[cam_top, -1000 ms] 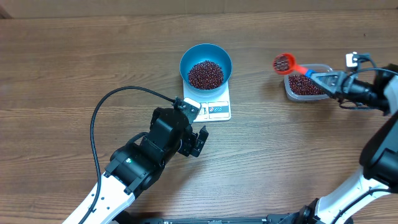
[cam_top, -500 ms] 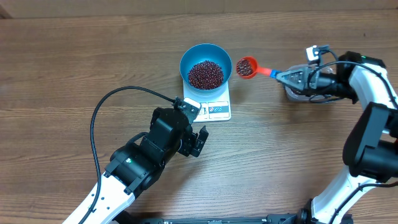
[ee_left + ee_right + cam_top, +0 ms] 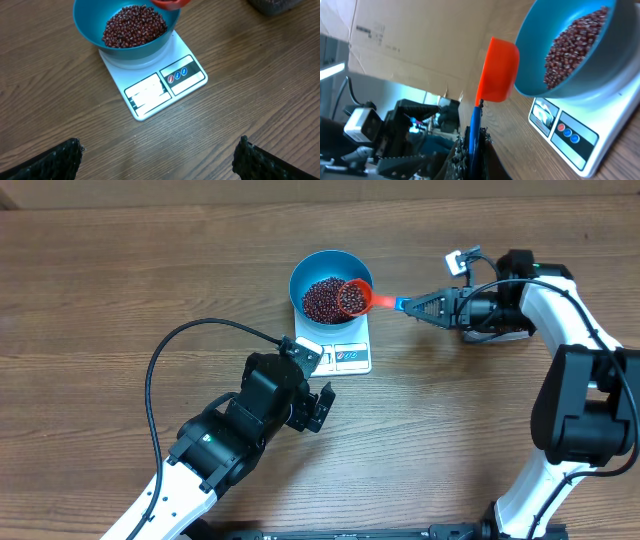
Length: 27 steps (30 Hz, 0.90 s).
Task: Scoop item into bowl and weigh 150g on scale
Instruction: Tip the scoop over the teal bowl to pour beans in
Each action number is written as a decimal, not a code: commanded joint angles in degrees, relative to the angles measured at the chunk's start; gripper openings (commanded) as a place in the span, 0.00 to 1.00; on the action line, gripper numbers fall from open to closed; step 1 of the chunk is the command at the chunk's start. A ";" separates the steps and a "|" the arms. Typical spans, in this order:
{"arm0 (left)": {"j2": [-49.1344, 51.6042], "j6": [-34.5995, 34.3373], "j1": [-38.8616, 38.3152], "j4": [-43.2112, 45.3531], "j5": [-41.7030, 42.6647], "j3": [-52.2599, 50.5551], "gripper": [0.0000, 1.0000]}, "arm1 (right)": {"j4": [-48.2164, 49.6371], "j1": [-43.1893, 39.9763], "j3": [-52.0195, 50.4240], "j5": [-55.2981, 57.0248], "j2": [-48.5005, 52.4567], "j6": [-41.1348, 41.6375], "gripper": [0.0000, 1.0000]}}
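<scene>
The beans (image 3: pixel 325 300) are heaped in the bowl (image 3: pixel 308 268), which is seated on the far end of the scale (image 3: pixel 345 357) and overhangs it. A further load is carried in the red scoop (image 3: pixel 378 301). Its blue handle end is clamped between the fingers of the right gripper (image 3: pixel 412 306), and its cup is held at the bowl's right rim, partly over the inside. The left gripper (image 3: pixel 159 150) is kept back near the scale's button edge, its fingers spread wide with nothing between them. Because the cup is placed so near the rim, beans could be dropped outside onto the scale or the table if it is tipped from here. If the rim is touched or leaned on by the scoop, the bowl could be shifted or rocked and a false weight shown. If the whole load is emptied at once, the target may be overshot. The display cannot be read, so the margin left is unknown.
</scene>
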 commanded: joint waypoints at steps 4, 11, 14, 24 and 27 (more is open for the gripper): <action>0.39 0.87 0.26 0.07 0.68 -0.04 1.00 | 3.30 1.07 1.09 -2.25 0.22 -0.07 0.04; 0.39 0.87 0.26 0.07 0.68 -0.04 1.00 | 7.61 1.07 1.25 -2.23 0.22 1.55 0.04; 0.39 0.87 0.26 0.07 0.68 -0.04 0.99 | 11.21 1.07 1.25 -2.23 0.22 7.28 0.04; 0.39 0.90 0.26 0.07 0.68 -0.04 0.99 | 23.43 3.04 1.27 -2.23 0.22 19.71 0.04; 0.39 0.90 0.26 0.07 0.66 -0.04 1.00 | 25.81 4.13 1.29 -1.62 0.22 19.67 0.04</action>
